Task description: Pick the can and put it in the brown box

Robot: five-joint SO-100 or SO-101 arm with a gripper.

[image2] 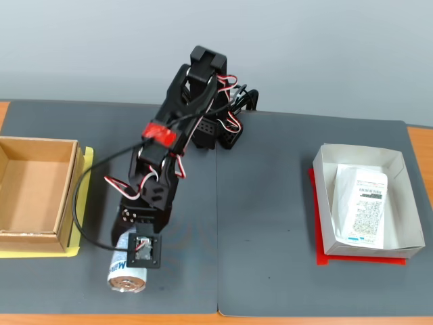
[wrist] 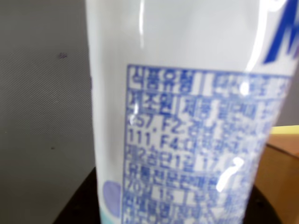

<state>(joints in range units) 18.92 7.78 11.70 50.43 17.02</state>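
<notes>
In the fixed view, the brown box sits at the far left on a yellow sheet, and nothing lies inside it. Right of it, near the front edge of the grey mat, the can is on its side under the black arm, whose gripper reaches down over it. The claw is closed on the can. At the far right, 1 white paper tray on a red sheet holds 1 flat printed packet.

The wrist view alone shows the can close up, filling the picture with blurred blue print, with a brown edge at right.
</notes>
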